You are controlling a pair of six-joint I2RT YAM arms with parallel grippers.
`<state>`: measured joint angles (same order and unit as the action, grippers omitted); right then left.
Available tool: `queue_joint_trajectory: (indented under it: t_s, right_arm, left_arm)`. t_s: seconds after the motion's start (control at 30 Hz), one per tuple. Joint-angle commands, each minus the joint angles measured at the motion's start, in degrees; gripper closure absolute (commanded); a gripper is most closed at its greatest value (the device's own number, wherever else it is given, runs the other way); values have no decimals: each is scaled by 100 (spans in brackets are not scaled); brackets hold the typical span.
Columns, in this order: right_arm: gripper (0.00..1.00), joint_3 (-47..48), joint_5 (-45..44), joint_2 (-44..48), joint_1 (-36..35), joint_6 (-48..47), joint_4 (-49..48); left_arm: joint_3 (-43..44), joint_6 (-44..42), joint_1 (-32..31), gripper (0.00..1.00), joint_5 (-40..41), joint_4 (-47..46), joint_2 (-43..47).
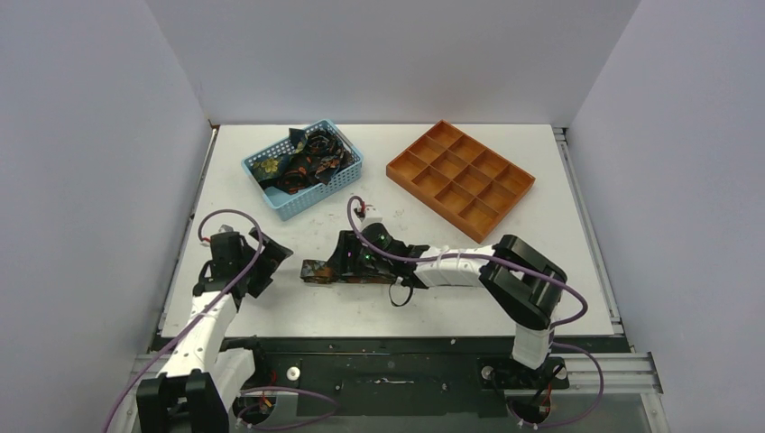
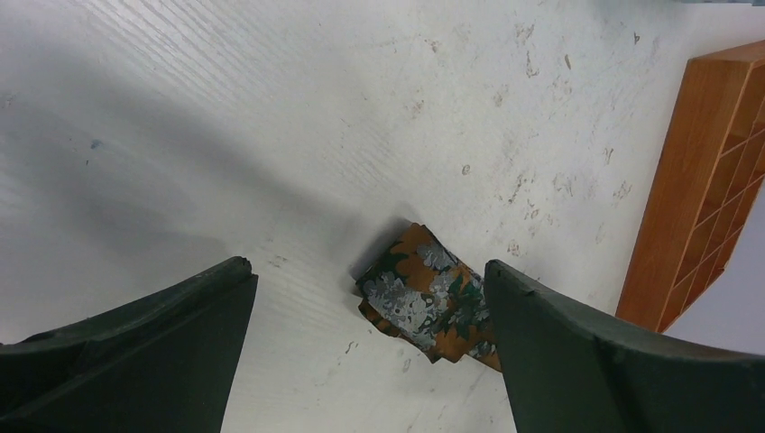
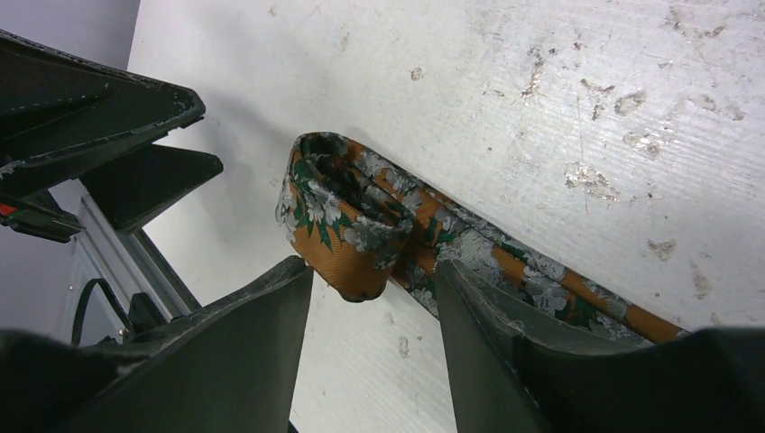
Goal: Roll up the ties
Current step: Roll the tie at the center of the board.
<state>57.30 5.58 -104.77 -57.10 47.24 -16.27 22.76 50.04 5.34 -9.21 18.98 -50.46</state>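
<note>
One tie (image 1: 323, 271), orange with grey and green flowers, lies flat on the white table (image 1: 541, 244) in front of the arms. Its left end is folded over into a loose roll (image 3: 347, 230). My right gripper (image 1: 340, 260) hovers over that end, open, and the roll sits just beyond its fingertips (image 3: 302, 271); the tie's strip runs under the right finger. My left gripper (image 1: 267, 263) stands wide open just left of the roll (image 2: 428, 302), with the tie's folded end in view between its fingers (image 2: 239, 271). More ties (image 1: 307, 158) are heaped in the light-blue basket.
The light-blue mesh basket (image 1: 347, 185) stands at the back, left of centre. An orange compartment tray (image 1: 460, 178) sits at the back right and shows at the right edge of the left wrist view as the tray (image 2: 713, 180). White walls close in three sides.
</note>
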Motion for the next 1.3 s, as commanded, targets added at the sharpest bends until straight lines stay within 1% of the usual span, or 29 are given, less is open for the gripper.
queue_joint_trajectory:
  t_s: [0.0,0.1,0.3,0.63,0.77,0.8,0.83,0.97,1.1,1.2,1.27]
  right_arm:
    - [48,312,182,-113,82,203,-298]
    - [50,446,266,-313,84,220,-283]
    - [50,580,407,-566,65,173,-168]
    - [57,186,330,-581,238,81,-82]
    - [61,31,260,-532,270,-47,-35]
    - [62,-13,266,-531,284,-63,-46]
    - [63,-57,274,-535,300,-72,-57]
    - [65,-210,320,-536,345,-90,-154]
    - [67,-305,316,-503,381,-143,-184]
    - [68,-464,358,-486,419,-145,-292]
    - [68,-551,403,-485,443,-150,-382]
  left_arm:
    - [708,-266,49,4,-75,429,-501]
    - [842,-536,54,4,-282,582,-819]
    - [629,-601,54,4,-660,209,-667]
    - [452,-694,1,3,-1218,-248,-688]
    - [403,-733,-190,0,-1270,-393,-700]
    - [396,-746,-261,4,-1271,-415,-723]
    - [389,-755,-331,6,-1252,-444,-753]
    - [397,-809,-490,8,-1289,-526,-931]
    - [440,-906,-793,10,-1298,-510,-968]
    - [596,-1176,-1017,10,-1160,-332,-989]
    - [811,-1381,-1047,10,-1249,-185,-1167]
